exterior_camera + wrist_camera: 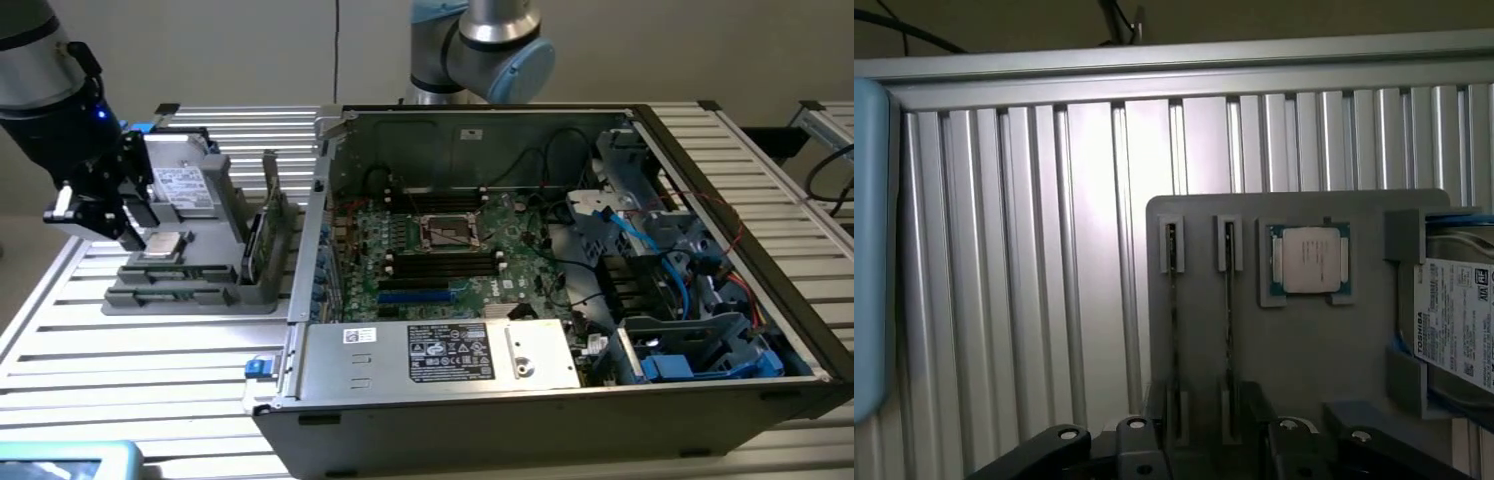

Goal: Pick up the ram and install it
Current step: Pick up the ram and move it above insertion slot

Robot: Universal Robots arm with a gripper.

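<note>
The gripper (100, 228), its jaws part open and gripping nothing, hangs above the grey holder (174, 288) at the exterior view's left of the case (534, 410), where the ram (250, 250) stands on edge in a slot beside the CPU (160, 245).

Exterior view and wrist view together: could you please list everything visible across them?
computer case: one, dark grey, open, middle of table.
motherboard: one, green, inside case.
holder: one, grey, exterior view's left of case.
ram: two sticks apparently, green, upright in holder slots.
processor chip: one, silver, on holder.
hard drive: one, silver, white label, in holder.
table: one, slatted aluminium.
second arm: one, grey and blue, behind case.
gripper: one, black, open, above holder.
</note>
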